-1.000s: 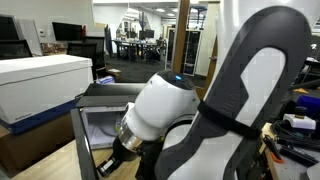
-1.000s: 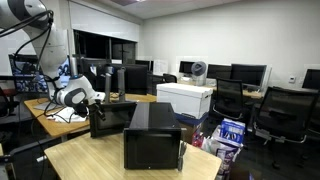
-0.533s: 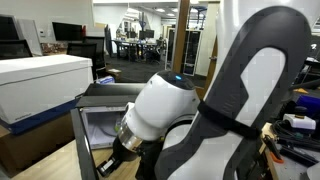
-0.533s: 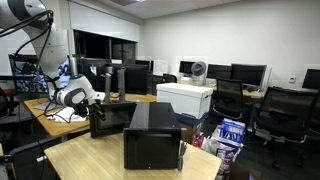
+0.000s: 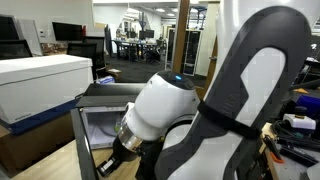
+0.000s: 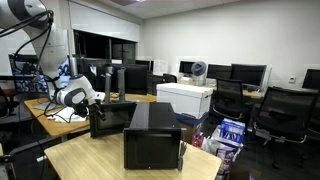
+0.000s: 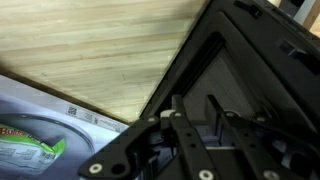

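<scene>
- The robot arm [image 6: 28,30] comes down at the far left of an exterior view, and its gripper [image 6: 96,99] hangs at the microwave door, its fingertips below the top edge.
- In the wrist view the gripper [image 7: 193,115] enters from the bottom. Its fingers [image 7: 175,112] stand partly closed, close against the black frame of the door [image 7: 240,60]. Whether they pinch that frame or only sit beside it, I cannot tell.
- The door stands upright on the table [image 6: 90,155], swung out to the left of the microwave [image 6: 152,142]. Its long side lies level and its short side stands up.
- In the wrist view the door frame runs aslant from lower left to upper right, across the wooden table [image 7: 100,50].
- In the close exterior view the open door [image 5: 78,135] shows edge-on as a dark upright bar. The pale inside of the microwave [image 5: 105,125] lies right of it, and the gripper [image 5: 112,160] is low beside it.
- A green packet [image 7: 25,148] lies at the lower left of the wrist view, well apart from the fingers.
- A white box [image 6: 186,98] stands to the right behind the microwave.
</scene>
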